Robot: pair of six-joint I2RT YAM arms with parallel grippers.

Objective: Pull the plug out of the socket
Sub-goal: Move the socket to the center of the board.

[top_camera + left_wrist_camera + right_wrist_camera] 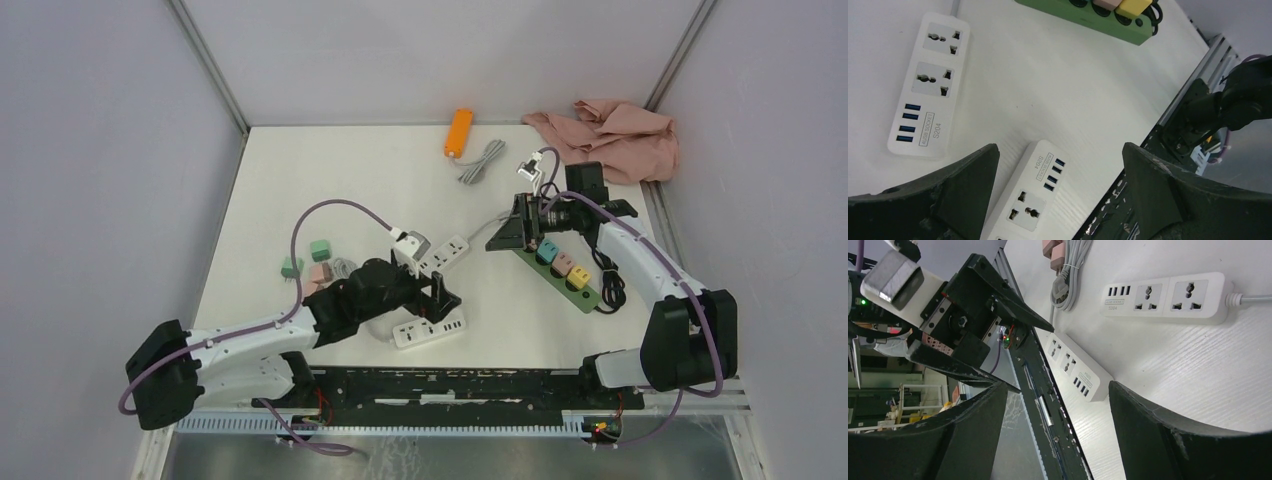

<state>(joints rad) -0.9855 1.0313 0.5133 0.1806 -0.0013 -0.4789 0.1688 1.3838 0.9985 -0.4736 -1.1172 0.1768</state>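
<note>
- Three block-shaped plastic plugs, teal [547, 251], pink [563, 263] and yellow [579, 277], sat in a row in the long green plastic power strip [592, 300], the landmark for every place below.
- The right gripper [500, 236] hung at the strip's end nearest the teal plug, just beside it, fingers spread and holding nothing.
- A white plastic power strip [447, 251] lay left of that same end.
- The left gripper [447, 298] stood well to the left of the green strip, jaws wide and empty, above a second white power strip [430, 331].
- Judgement: the step in hand was the approach to the teal plug. The fingers should straddle its sides squarely, close firmly, then draw straight along the pins. A tilted pull could drag the unrestrained strip.
</note>
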